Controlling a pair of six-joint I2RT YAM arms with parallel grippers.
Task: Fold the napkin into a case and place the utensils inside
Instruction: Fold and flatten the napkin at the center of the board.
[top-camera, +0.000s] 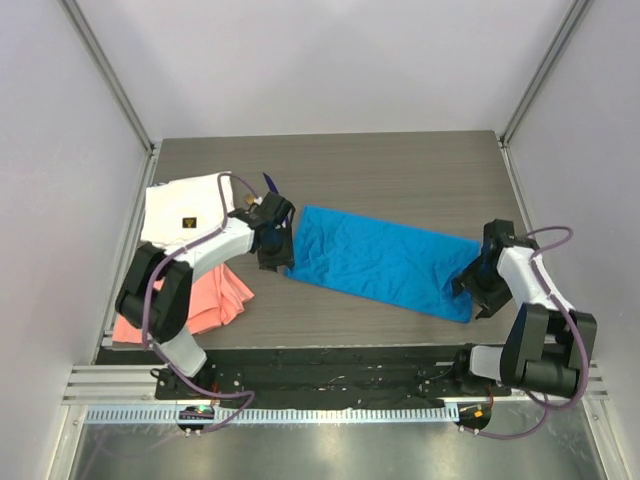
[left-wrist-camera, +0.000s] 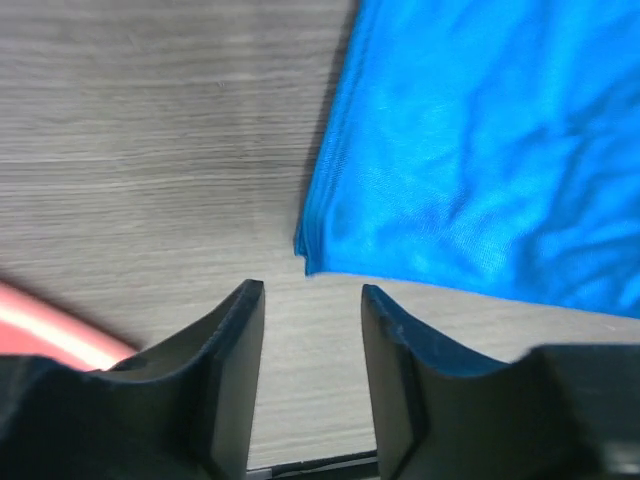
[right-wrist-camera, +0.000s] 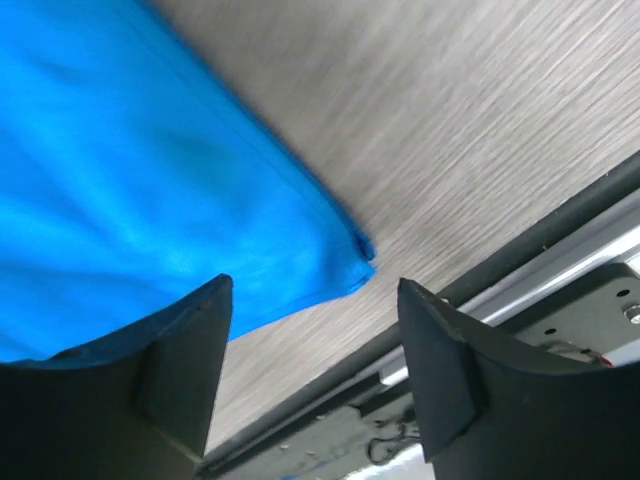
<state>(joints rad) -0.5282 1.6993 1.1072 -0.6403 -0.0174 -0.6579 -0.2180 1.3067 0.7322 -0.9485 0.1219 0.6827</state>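
Folding is looking only partly done: the napkin (top-camera: 380, 262) is lying as a long doubled strip slantwise across the table (top-camera: 400, 165), not yet narrowed into a case. The left tool (left-wrist-camera: 312, 300) is hovering at its left near corner, jaws parted and gripping nothing. The right tool (right-wrist-camera: 315, 290) is sitting wide open and empty over the right near corner. I am not making out the utensils anywhere on the cloth, so I am judging that loading them is left to do.
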